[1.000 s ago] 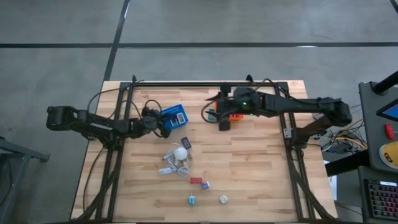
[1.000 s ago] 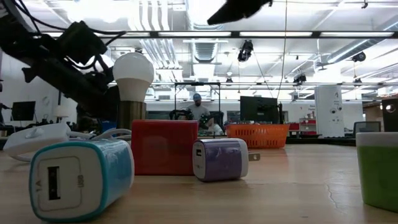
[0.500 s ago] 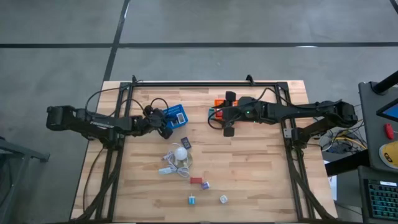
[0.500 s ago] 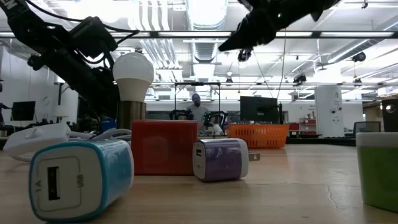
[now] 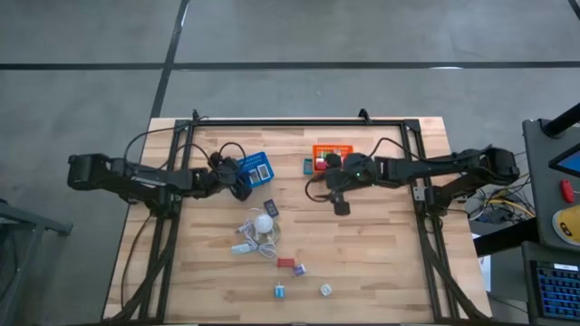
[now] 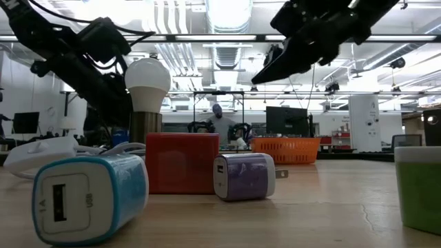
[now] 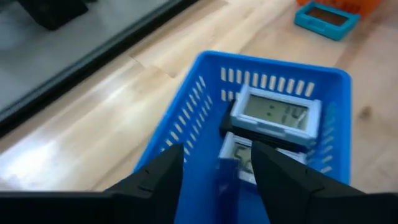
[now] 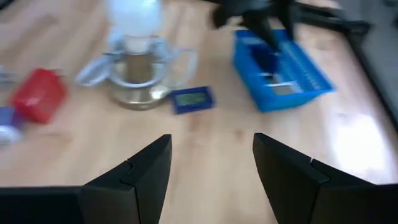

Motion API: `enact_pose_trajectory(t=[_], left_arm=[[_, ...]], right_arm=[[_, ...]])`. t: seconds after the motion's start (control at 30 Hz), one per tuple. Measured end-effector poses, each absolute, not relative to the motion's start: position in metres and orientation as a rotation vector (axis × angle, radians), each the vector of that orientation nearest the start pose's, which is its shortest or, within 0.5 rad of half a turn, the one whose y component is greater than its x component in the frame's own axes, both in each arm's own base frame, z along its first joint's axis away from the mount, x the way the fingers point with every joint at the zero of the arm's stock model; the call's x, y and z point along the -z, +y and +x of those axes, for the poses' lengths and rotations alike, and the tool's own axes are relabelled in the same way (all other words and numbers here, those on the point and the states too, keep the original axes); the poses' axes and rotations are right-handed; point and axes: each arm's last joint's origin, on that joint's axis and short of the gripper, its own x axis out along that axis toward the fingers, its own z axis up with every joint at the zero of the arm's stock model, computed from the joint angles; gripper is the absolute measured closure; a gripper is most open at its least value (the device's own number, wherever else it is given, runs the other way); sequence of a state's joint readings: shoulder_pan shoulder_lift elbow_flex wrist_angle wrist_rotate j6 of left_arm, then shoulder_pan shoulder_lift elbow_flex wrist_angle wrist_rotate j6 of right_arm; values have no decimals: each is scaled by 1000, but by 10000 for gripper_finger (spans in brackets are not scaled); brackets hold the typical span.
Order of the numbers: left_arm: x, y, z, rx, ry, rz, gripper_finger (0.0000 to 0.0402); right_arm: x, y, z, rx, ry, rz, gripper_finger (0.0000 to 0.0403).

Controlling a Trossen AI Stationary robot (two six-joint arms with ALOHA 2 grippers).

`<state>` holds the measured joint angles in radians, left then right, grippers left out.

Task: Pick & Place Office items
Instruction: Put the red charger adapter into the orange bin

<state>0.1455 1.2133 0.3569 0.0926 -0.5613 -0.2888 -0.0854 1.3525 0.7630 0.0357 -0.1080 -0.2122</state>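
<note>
Small office items lie on the near half of the table: a red block (image 5: 285,263), a purple cube (image 5: 299,269), a teal cube (image 5: 280,291), a pale cube (image 5: 325,290) and a dark flat rectangle (image 5: 270,207). Two display rectangles (image 7: 277,115) lie in the blue basket (image 5: 256,168). My left gripper (image 7: 216,152) stands open over that basket's near-left corner. My right gripper (image 5: 342,208) hangs open above bare wood, between the orange basket (image 5: 331,152) and the dark rectangle (image 8: 193,98). It holds nothing.
A white bulb (image 5: 264,224) with its white cord stands beside the dark rectangle, in the middle of the table. A teal-framed piece (image 5: 308,165) lies left of the orange basket. Bare wood stretches over the table's right half and near-left corner.
My right gripper has come down from above the orange basket and moved toward the table's near edge, rolling a little as it sank. My left gripper has stayed at the blue basket, tipping slightly.
</note>
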Motion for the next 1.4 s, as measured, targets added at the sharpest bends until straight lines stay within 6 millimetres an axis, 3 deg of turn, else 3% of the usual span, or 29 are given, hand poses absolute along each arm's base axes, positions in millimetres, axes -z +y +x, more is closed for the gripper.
enact_pose_trajectory(t=[0.3,0.57,0.93,1.17,1.4], left_arm=[[-154,38,194,-789,586,-35,205],[-176,7,196,-637,452,75,205],[-179,-37,193,-495,358,158,204],[-171,-51,186,-457,319,172,204],[-163,-52,180,-444,294,173,204]], right_arm=[[-217,27,283,-292,503,-90,184],[-189,67,301,-382,529,-9,184],[-150,107,350,-427,627,37,184],[-144,120,385,-430,764,-8,177],[-146,127,409,-414,837,-36,145]])
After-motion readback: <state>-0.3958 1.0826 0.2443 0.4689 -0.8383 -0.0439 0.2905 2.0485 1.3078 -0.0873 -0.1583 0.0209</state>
